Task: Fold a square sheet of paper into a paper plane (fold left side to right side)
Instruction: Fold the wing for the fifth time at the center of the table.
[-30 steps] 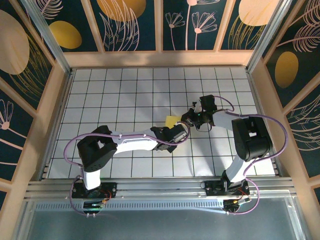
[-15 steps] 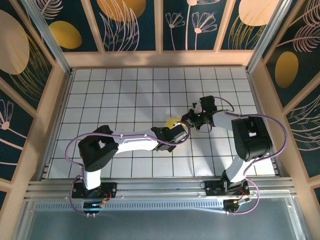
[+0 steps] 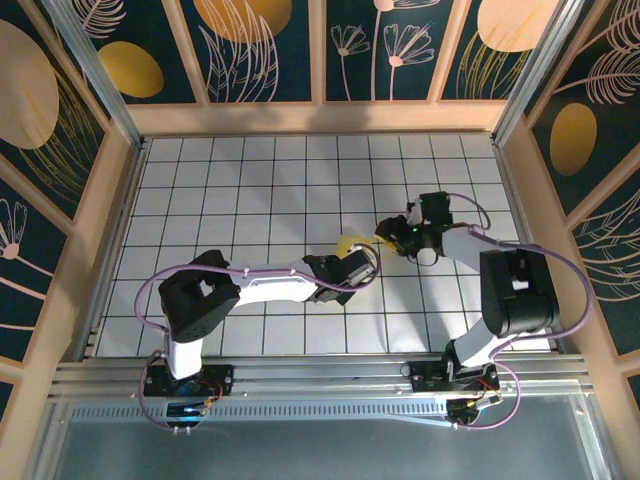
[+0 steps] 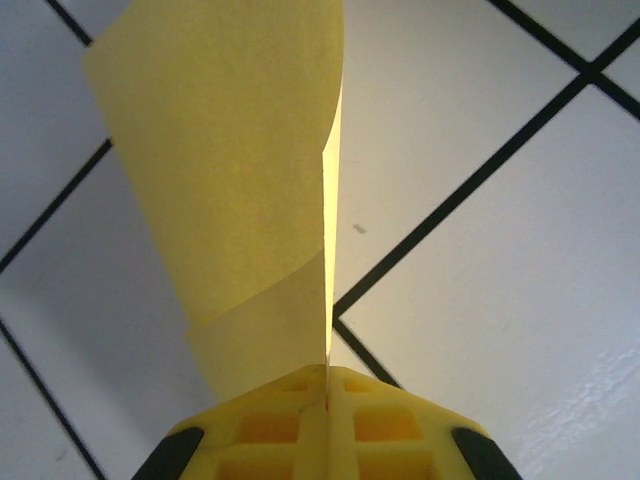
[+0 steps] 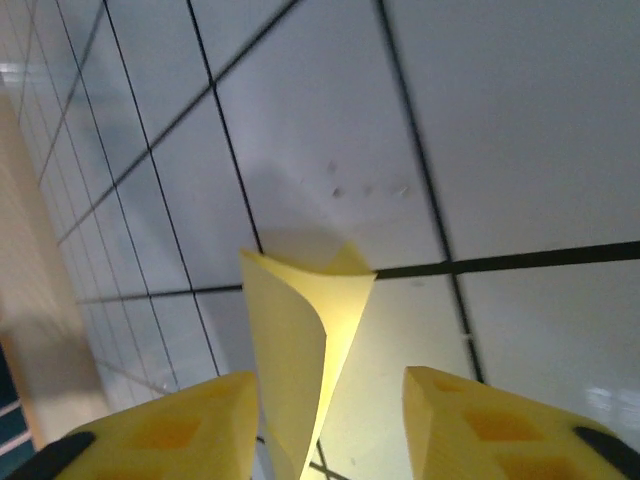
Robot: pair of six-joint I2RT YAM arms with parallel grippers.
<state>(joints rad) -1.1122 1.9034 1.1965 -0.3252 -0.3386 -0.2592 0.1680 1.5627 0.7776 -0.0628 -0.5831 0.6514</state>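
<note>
Above the tiled surface [image 4: 480, 120], the left claw [image 4: 327, 400] is clamped on the curled square sheet of paper [image 4: 230, 150]; the right claw [image 5: 330, 395] stands apart astride it. Align edges squarely before creasing.

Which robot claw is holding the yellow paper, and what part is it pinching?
The left claw is shut on the yellow paper, pinching the near end where its curled layers meet. The right claw is open around it, not gripping.
</note>
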